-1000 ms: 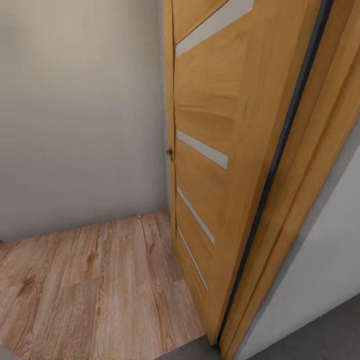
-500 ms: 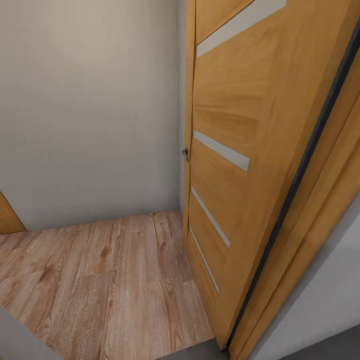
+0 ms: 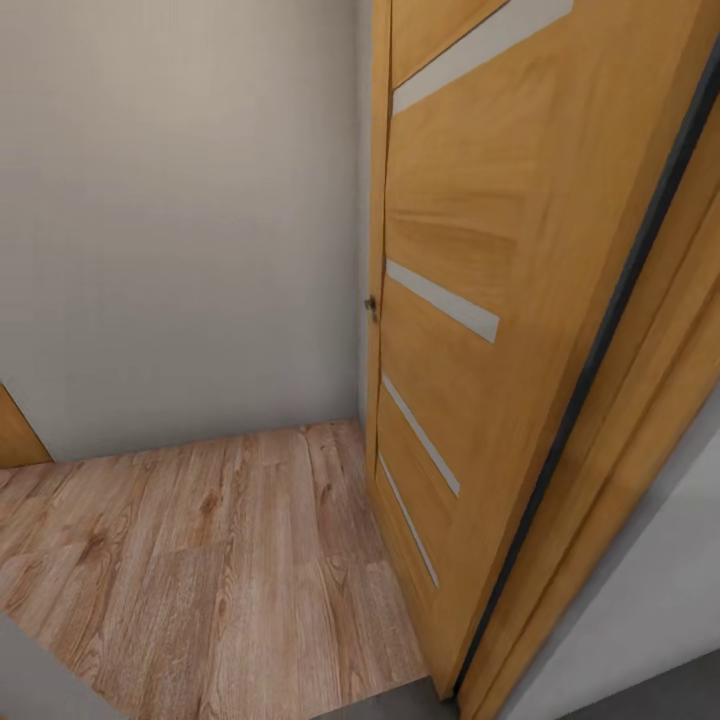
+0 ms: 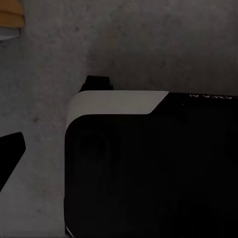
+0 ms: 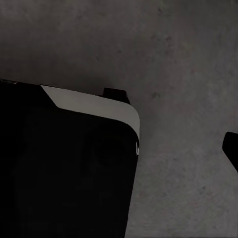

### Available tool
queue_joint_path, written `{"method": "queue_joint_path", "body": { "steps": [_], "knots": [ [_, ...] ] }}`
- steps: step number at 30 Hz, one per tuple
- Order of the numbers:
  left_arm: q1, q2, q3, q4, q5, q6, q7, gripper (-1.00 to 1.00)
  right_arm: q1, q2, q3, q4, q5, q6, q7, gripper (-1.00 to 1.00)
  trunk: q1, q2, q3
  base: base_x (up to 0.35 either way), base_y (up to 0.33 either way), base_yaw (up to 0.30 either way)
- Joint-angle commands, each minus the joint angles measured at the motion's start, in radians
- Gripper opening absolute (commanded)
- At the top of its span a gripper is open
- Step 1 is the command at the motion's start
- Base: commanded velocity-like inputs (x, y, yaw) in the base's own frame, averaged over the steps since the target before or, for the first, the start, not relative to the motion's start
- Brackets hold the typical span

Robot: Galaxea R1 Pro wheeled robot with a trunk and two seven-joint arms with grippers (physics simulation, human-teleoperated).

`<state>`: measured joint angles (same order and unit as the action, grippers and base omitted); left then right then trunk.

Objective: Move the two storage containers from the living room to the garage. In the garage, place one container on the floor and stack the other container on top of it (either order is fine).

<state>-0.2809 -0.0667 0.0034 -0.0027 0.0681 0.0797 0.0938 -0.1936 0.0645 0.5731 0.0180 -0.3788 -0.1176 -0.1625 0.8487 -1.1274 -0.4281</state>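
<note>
**At the doorway, no containers in sight**

From the head camera I am looking at a honey-coloured wooden door with frosted strips (image 3: 470,260), which takes up the right half of the frame and stands ajar, its edge running down the centre. A small dark latch (image 3: 370,304) sits on that edge at mid-height. To the left rises a plain pale grey wall (image 3: 180,220), and below it, across the lower left, lies a light wood-plank floor (image 3: 220,560). A sliver of another wooden panel (image 3: 15,435) shows at the left edge. In the lower right corner a strip of dark grey concrete floor (image 3: 640,695) begins beside a white wall (image 3: 650,560).

Both wrist cameras look down on rough grey concrete, with the robot's black base with a white trim band (image 4: 148,163) below. I cannot tell whether either gripper's fingers are spread or closed. The two storage containers are not before me, so I cannot say where they are.
</note>
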Motion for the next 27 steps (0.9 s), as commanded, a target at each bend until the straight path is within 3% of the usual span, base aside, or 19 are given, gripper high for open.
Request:
{"method": "queue_joint_path", "body": {
  "steps": [1,10,27],
  "knots": [
    [0.001,0.0,0.0,0.0,0.007,0.003,0.003,1.0,0.0,0.001,0.008,0.002,-0.008,-0.005,-0.002,1.0,0.0,-0.001,-0.001,0.0,0.0,0.0],
    [0.012,-0.001,0.0,0.0,0.007,0.002,0.003,1.0,0.002,0.006,0.008,0.002,-0.005,-0.006,-0.002,1.0,0.0,-0.001,-0.001,0.0,0.0,0.049],
    [0.012,-0.001,0.0,0.0,0.007,0.002,0.003,1.0,0.002,0.004,0.008,0.002,-0.002,-0.007,-0.002,1.0,0.0,-0.001,-0.001,0.0,0.0,0.277]
  ]
}}
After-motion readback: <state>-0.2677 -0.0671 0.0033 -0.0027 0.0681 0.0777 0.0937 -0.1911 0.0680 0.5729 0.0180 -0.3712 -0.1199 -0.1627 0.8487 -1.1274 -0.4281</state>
